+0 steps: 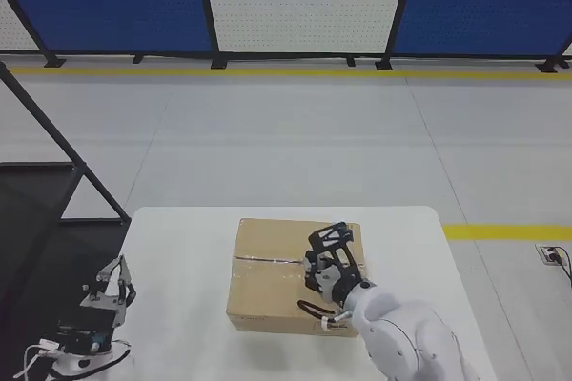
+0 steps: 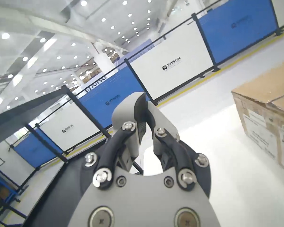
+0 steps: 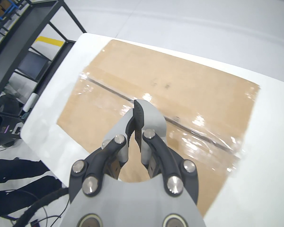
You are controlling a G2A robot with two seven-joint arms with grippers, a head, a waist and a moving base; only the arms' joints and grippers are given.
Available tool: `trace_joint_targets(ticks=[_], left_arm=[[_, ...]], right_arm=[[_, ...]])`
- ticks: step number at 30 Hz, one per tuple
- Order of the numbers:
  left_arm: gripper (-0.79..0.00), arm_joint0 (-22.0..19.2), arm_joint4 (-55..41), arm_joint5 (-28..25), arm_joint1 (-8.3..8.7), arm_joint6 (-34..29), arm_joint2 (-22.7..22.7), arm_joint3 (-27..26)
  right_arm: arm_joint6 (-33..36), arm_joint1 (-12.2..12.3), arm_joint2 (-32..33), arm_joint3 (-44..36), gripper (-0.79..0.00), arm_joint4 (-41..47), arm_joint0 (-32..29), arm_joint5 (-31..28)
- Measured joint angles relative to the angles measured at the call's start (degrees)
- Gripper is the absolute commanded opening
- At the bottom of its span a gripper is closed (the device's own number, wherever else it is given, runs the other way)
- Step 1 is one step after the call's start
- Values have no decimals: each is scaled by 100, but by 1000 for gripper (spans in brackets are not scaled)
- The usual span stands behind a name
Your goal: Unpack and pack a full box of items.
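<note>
A closed brown cardboard box sits on a white rectangular table, its top flaps sealed by a strip of clear glossy tape running along the centre seam from one end of the box to the other. The right gripper is over the top of the box, on the half nearer the robot, its two grey fingers pressed together with nothing between them. In the right wrist view the joined tips of the right gripper line up with the taped seam of the box, where the tape catches the light in wrinkled patches; whether the tips touch the cardboard cannot be told. The table shows as a pale border around the box. The left gripper is well apart from the box, out by the table's edge on the robot's left, and its fingers too are closed on each other and hold nothing. In the left wrist view the left gripper points up and away past one corner of the box, whose side carries white paper labels. Beyond the box, across the pale floor, runs a fence of blue and white panels. Beside the table, on the same side as the left gripper, is a black metal rack.
</note>
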Motion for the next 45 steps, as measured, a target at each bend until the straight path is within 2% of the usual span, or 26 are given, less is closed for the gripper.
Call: trace_joint_targets(ticks=[4, 6, 15, 18, 22, 28, 37, 45], left_arm=[[0, 118, -826, 294, -64, 264, -46, 144], [0, 131, -1067, 278, -73, 293, -46, 167], [0, 125, -1033, 264, -72, 251, -39, 155], [0, 33, -1074, 318, -85, 12, 16, 121], [0, -47, -1107, 487, -105, -175, 41, 118], [0, -32, -1201, 672, -126, -316, 20, 131], [0, -33, -1199, 668, -126, -312, 21, 130], [0, -33, -1199, 668, -126, -312, 21, 130]], right_arm=[[275, -134, -432, 476, -785, 835, 675, 153], [279, -132, -429, 469, -785, 827, 651, 140], [182, -146, -438, 558, -785, 885, 583, 212], [74, -232, -575, 990, -785, 1357, 784, 408], [-131, -412, -898, 1821, -785, 2056, 1359, 667], [-490, -637, -1253, 2765, -785, 2695, 1960, 836], [-552, -830, -1429, 3644, -785, 3233, 2429, 1064], [-505, -870, -1347, 3938, -785, 3375, 2514, 1374]])
